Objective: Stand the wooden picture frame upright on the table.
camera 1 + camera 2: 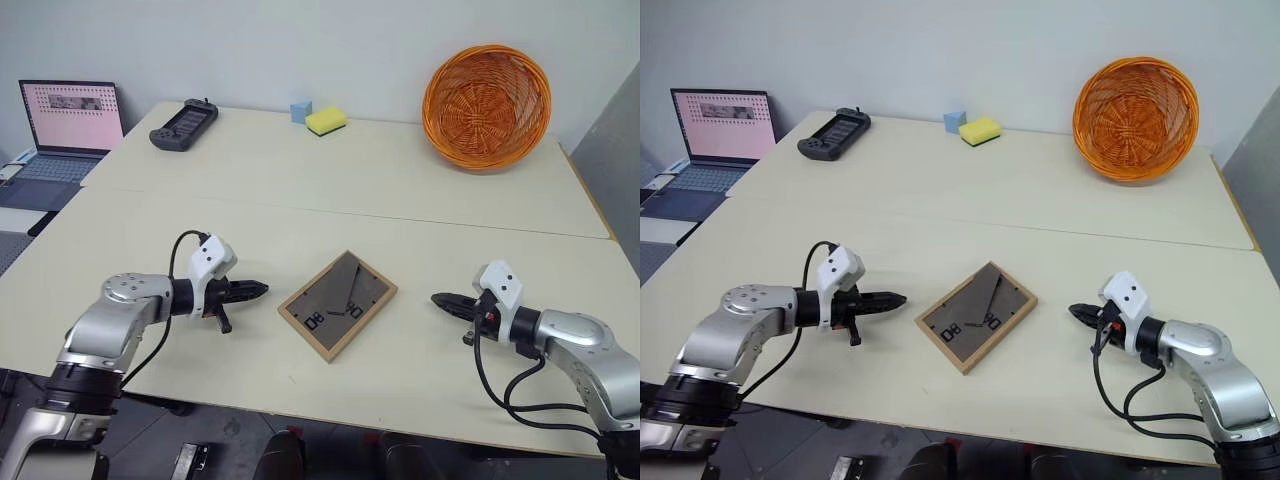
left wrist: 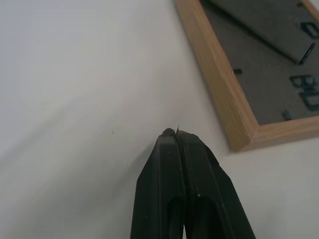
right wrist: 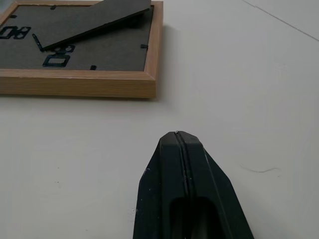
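On table: small rectangular light-wood picture frame [image 1: 337, 305] flat, grey back up.
Left gripper [image 1: 262, 289]: fingers together, beside frame, empty.
Right gripper [image 1: 436, 298]: fingers together, empty.

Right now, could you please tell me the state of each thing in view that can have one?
wooden picture frame: lying flat on the table, dark back up, stand slightly raised, not yet upright.
left gripper: fingers shut, empty, beside the frame, apart from it.
right gripper: fingers shut, empty, beside the frame, apart from it.
laptop: open, screen lit.
orange basket: tipped on its side, empty.
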Robot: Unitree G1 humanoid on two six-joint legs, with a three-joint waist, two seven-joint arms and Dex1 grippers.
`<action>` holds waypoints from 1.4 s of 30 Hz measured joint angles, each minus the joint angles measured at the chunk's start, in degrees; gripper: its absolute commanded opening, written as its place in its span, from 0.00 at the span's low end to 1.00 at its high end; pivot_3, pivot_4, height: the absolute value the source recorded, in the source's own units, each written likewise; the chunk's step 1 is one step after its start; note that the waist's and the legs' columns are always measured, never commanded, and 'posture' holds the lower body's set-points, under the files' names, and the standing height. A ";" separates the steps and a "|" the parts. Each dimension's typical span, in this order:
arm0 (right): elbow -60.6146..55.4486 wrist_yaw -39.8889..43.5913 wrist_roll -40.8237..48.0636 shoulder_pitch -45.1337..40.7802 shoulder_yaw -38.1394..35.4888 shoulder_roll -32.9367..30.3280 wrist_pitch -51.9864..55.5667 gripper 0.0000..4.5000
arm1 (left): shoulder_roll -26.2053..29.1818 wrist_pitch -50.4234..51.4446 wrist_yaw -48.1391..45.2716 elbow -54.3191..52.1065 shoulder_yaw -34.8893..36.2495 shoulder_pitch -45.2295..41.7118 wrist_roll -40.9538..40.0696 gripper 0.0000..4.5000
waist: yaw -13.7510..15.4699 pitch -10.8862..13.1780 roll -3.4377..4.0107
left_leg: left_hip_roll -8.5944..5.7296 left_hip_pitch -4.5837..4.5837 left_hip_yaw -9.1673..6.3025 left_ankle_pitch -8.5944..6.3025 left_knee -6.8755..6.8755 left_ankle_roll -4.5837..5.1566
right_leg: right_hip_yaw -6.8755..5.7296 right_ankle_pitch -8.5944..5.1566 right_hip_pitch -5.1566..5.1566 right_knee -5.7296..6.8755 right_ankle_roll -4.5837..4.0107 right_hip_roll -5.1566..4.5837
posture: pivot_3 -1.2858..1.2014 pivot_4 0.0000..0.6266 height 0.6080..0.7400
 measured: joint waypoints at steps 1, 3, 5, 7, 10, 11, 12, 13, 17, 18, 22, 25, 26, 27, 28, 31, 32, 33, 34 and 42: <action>-0.02 -0.07 0.08 0.03 0.00 0.20 0.13 0.00 | -0.18 -0.70 -0.43 0.78 -0.38 -0.86 0.53 0.00 | 0.01 0.00 0.00 | 0.00 0.00 0.00 0.00 0.00 0.00 | 0.00 0.00 0.00 0.01 0.00 0.00 | 0.52 0.24 1.00; -0.02 -0.29 -0.17 0.09 0.90 0.67 0.17 0.00 | -1.18 -2.42 -1.36 2.87 -1.25 -3.14 1.79 0.00 | 0.03 -0.01 0.01 | -0.01 0.01 0.00 0.00 0.01 0.00 | -0.01 0.00 0.00 0.01 0.00 0.00 | 0.52 0.24 1.00; 0.00 -0.30 -0.73 0.28 2.17 1.22 0.15 0.00 | -2.31 -3.84 -2.15 4.95 -2.54 -5.14 2.94 0.00 | 0.02 -0.01 0.00 | -0.01 0.00 0.00 0.00 0.03 0.00 | 0.00 0.00 0.01 0.02 0.00 0.00 | 0.52 0.24 1.00; 0.00 -0.27 -0.92 0.32 3.26 1.78 0.15 0.00 | -3.34 -4.82 -2.87 6.99 -3.73 -6.61 3.86 0.00 | -0.10 -0.01 0.00 | -0.01 0.00 0.02 0.00 0.03 0.00 | 0.01 0.00 0.00 0.02 0.00 0.00 | 0.52 0.24 1.00; 0.12 -0.34 -1.47 0.13 3.37 2.06 0.17 0.00 | -4.64 -7.18 -4.64 11.82 -5.47 -9.54 6.04 0.00 | -0.11 -0.01 0.00 | -0.01 -0.01 -0.01 0.01 0.05 0.00 | -0.02 0.00 0.00 0.05 0.00 0.02 | 0.52 0.24 1.00; 0.45 -0.51 -1.75 -0.29 3.74 2.28 0.17 0.00 | -5.10 -8.21 -5.32 13.56 -6.29 -10.91 6.84 0.00 | -0.10 -0.01 0.00 | -0.01 -0.01 -0.01 0.01 0.06 0.00 | -0.01 0.00 -0.01 0.05 0.00 0.02 | 0.52 0.24 1.00; 0.64 -0.76 -1.83 -0.48 3.94 2.53 0.17 0.00 | -5.48 -8.78 -5.99 14.47 -6.55 -11.64 7.35 0.00 | -0.11 -0.01 0.00 | -0.01 -0.01 0.00 0.01 0.07 0.00 | -0.01 0.00 0.00 0.06 0.00 0.02 | 0.52 0.24 1.00; 1.05 -1.03 -1.88 -0.83 4.24 2.91 0.17 0.00 | -5.78 -9.70 -6.68 15.64 -7.21 -12.55 7.91 0.00 | -0.14 -0.01 0.00 | -0.01 -0.01 0.00 0.01 0.07 0.00 | -0.01 0.00 0.00 0.05 0.00 0.02 | 0.52 0.24 1.00; 0.99 -1.68 -1.81 -1.91 4.36 3.89 1.00 0.00 | -6.38 -12.30 -8.73 18.89 -8.08 -13.69 9.85 0.00 | -0.28 -0.01 0.00 | -0.01 -0.01 -0.01 0.01 0.07 0.00 | -0.02 0.00 -0.01 0.06 0.00 0.02 | 0.52 0.24 1.00; 0.82 -1.97 -1.80 -1.94 4.36 4.05 1.23 0.00 | -6.63 -13.06 -8.90 19.86 -8.23 -13.81 10.25 0.00 | -0.27 -0.01 0.00 | -0.01 -0.01 -0.01 0.01 0.07 0.00 | -0.02 0.00 -0.01 0.06 0.00 0.02 | 0.52 0.24 1.00; 3.05 -4.40 -3.48 -3.51 5.68 7.20 1.01 0.00 | -9.62 -14.67 -9.12 21.89 -8.61 -15.45 11.56 0.00 | -0.08 -0.04 -0.02 | -0.02 -0.02 -0.02 0.01 0.15 0.01 | -0.02 0.00 0.03 0.08 0.00 0.02 | 0.52 0.24 1.00; 5.34 -5.19 -4.44 -3.94 7.21 8.72 0.93 0.00 | -11.40 -14.80 -9.64 21.59 -8.99 -15.56 11.68 0.00 | -0.07 -0.04 -0.02 | -0.03 -0.09 -0.04 0.01 0.19 0.01 | -0.03 0.00 0.00 0.08 0.00 0.01 | 0.52 0.24 1.00; 6.09 -5.32 -4.59 -3.96 7.59 8.96 0.92 0.00 | -11.39 -14.78 -9.87 21.53 -8.99 -15.61 11.81 0.00 | -0.07 -0.04 -0.01 | -0.03 -0.10 -0.04 0.01 0.19 0.01 | -0.03 0.01 -0.01 0.09 -0.01 0.01 | 0.52 0.24 1.00; 6.75 -5.43 -4.68 -4.28 7.63 9.49 0.79 0.00 | -11.42 -14.76 -9.91 21.53 -8.99 -15.66 11.96 0.00 | -0.06 -0.04 -0.01 | -0.03 -0.10 -0.05 0.01 0.19 0.01 | -0.04 0.01 -0.01 0.10 -0.01 0.01 | 0.52 0.24 1.00; 7.46 -5.84 -5.04 -4.95 7.68 10.20 0.64 0.00 | -11.80 -14.77 -9.88 21.54 -9.03 -15.86 12.20 0.00 | -0.06 -0.04 -0.01 | -0.03 -0.10 -0.05 0.01 0.20 0.01 | -0.04 0.01 -0.01 0.10 -0.01 0.01 | 0.52 0.24 1.00; 9.59 -6.41 -6.32 -6.82 8.36 11.78 -0.19 0.00 | -13.21 -14.77 -9.72 21.56 -9.24 -16.17 12.82 0.00 | -0.05 -0.05 -0.01 | -0.03 -0.10 -0.06 0.01 0.31 0.01 | -0.04 0.01 0.00 0.15 -0.01 0.01 | 0.52 0.24 1.00; 9.88 -6.43 -6.40 -7.02 8.48 11.95 -0.40 0.00 | -13.30 -14.77 -9.74 21.56 -9.25 -16.22 12.92 0.00 | -0.06 -0.04 -0.01 | -0.03 -0.11 -0.06 0.01 0.33 0.01 | -0.04 0.01 0.00 0.15 -0.01 0.02 | 0.52 0.24 1.00; 10.12 -6.46 -6.47 -7.22 8.61 12.09 -0.59 0.00 | -13.35 -14.76 -9.77 21.56 -9.24 -16.26 13.05 0.00 | -0.06 -0.05 -0.01 | -0.03 -0.11 -0.06 0.01 0.33 0.01 | -0.04 0.01 0.00 0.16 -0.01 0.02 | 0.52 0.24 1.00; 10.39 -6.50 -6.70 -7.48 8.69 12.45 -0.73 0.00 | -13.36 -14.75 -9.84 21.55 -9.24 -16.27 13.11 0.00 | -0.07 -0.05 -0.01 | -0.03 -0.11 -0.06 0.01 0.33 0.01 | -0.05 0.01 0.00 0.16 -0.01 0.02 | 0.52 0.24 1.00; 14.24 -6.80 -8.78 -11.47 10.07 15.22 -1.30 0.00 | -13.27 -14.41 -9.94 21.16 -9.17 -16.20 13.27 0.00 | -0.36 -0.05 -0.01 | -0.03 -0.11 -0.08 0.00 0.42 0.01 | -0.05 0.01 -0.01 0.28 -0.01 0.02 | 0.52 0.24 1.00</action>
